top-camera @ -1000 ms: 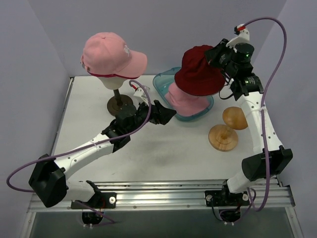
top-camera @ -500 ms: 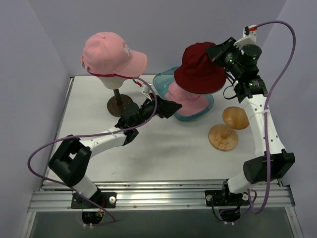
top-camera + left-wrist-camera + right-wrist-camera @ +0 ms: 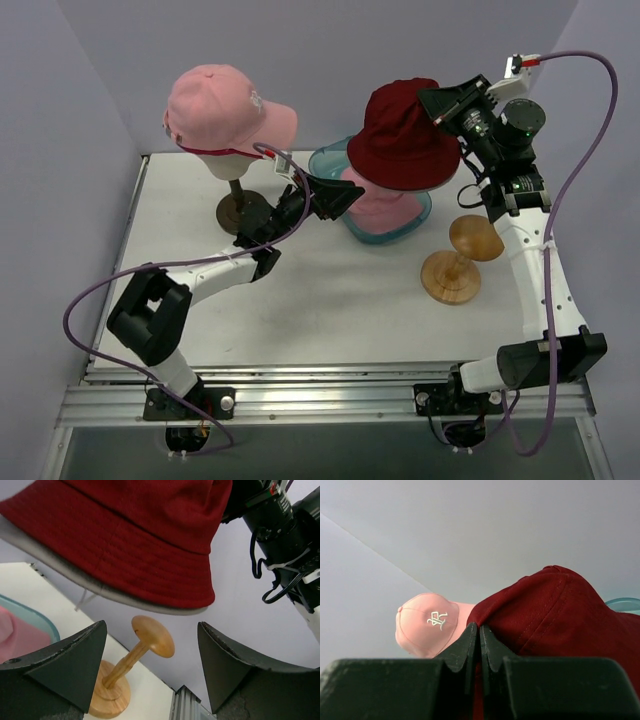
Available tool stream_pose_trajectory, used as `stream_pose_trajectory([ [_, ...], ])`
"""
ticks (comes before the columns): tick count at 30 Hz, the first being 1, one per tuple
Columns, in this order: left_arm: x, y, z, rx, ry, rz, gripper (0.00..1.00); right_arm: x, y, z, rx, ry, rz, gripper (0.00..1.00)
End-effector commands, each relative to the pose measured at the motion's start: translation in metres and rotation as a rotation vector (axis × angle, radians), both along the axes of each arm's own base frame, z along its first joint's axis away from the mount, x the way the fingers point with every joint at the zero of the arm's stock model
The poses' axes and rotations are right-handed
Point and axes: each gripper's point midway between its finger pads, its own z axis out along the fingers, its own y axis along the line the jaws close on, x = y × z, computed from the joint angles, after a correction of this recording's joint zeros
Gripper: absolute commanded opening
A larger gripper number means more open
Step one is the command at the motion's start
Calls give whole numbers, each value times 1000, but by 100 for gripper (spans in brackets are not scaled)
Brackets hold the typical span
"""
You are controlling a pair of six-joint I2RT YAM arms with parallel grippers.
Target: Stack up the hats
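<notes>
My right gripper is shut on the crown of the dark red hat and holds it in the air above the pale pink bucket hat. In the right wrist view the fingers meet on the red fabric. My left gripper is open and empty, just left of the bucket hat and below the red hat's brim. Its wrist view shows the red hat with its grey underside above the open gripper. The pale pink peaked cap sits on the cream head form; a magenta rim shows beneath it.
The bucket hat lies in a clear teal tray at the back centre. A wooden hat stand stands upright at the right, also in the left wrist view. The head form's dark base stands at the back left. Walls close in behind.
My right gripper has lifted the dark red hat higher off the bucket hat. My left gripper has moved up and back towards the tray, under the red hat's brim.
</notes>
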Motion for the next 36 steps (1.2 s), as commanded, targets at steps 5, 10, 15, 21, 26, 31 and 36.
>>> stream_pose_trajectory([
  [5,1,2,38,-110,-100,-17,82,-32,4,51,48,-165,40,0],
  [10,4,0,34,-115,-94,-22,79,-38,6,52,58,-169,47,0],
  [15,6,-3,33,-127,-89,-36,73,-40,7,50,63,-172,51,0],
  [21,11,-2,31,-139,-82,-29,72,-44,9,52,67,-179,56,0],
  [26,15,-4,33,-150,-80,-36,68,-50,9,54,65,-188,59,0],
  [31,17,-7,28,-166,-69,-48,64,-51,9,54,61,-189,58,0],
  [36,17,-8,24,-173,-66,-58,57,-52,9,55,64,-190,63,0],
])
